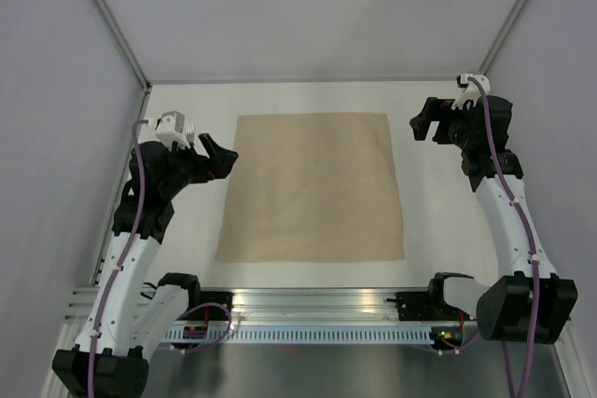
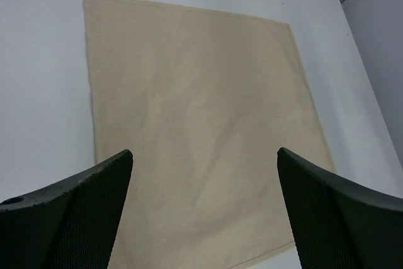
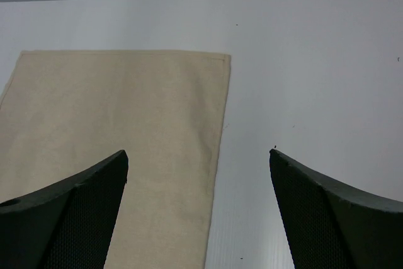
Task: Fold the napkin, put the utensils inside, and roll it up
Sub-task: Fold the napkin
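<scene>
The beige napkin (image 1: pixel 312 188) lies flat and unfolded in the middle of the white table. My left gripper (image 1: pixel 220 153) hovers open and empty at its left edge, near the far corner. In the left wrist view the napkin (image 2: pixel 201 80) fills the space between the spread jaws of that gripper (image 2: pixel 204 152). My right gripper (image 1: pixel 423 121) hovers open and empty just off the napkin's far right corner. In the right wrist view the napkin's edge (image 3: pixel 217 155) runs between the jaws of that gripper (image 3: pixel 198 152). No utensil shows clearly. A small pale pronged shape (image 1: pixel 187 130) sits behind the left wrist.
The white table (image 1: pixel 438 221) is boxed in by pale walls at the left, right and back. A metal rail (image 1: pixel 317 305) with the arm bases runs along the near edge.
</scene>
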